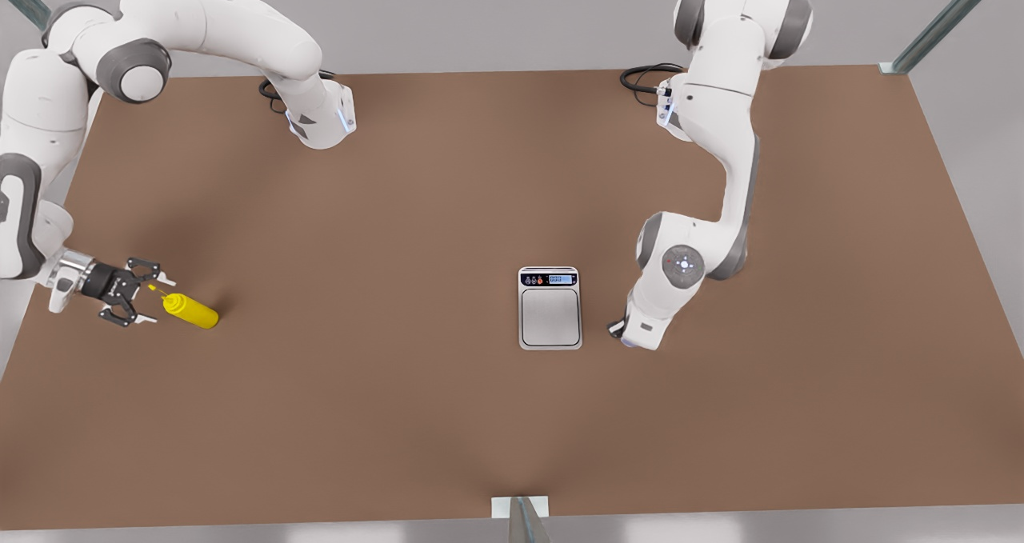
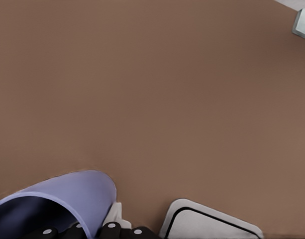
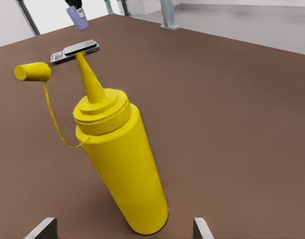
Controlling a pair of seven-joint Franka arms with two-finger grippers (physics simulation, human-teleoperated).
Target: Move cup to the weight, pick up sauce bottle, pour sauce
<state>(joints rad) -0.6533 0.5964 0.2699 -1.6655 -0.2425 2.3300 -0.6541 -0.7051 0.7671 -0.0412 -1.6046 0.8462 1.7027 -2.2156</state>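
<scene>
Bracketed by the right gripper's [image 1: 136, 295] spread fingers, the bright yellow cylindrical sauce bottle [image 3: 123, 167] is seen, nozzle up, beyond it the flat white weight [image 3: 75, 50], where the pale lavender cup [image 2: 67, 201] is held in the left gripper.

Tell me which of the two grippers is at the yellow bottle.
The right gripper, at the front view's left: open, facing the sauce bottle. The left gripper is shut on the cup beside the weight.

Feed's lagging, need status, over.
Left tool shut on cup, beside weight. Right tool open at sauce bottle, no grip. Cup not on weight.
</scene>
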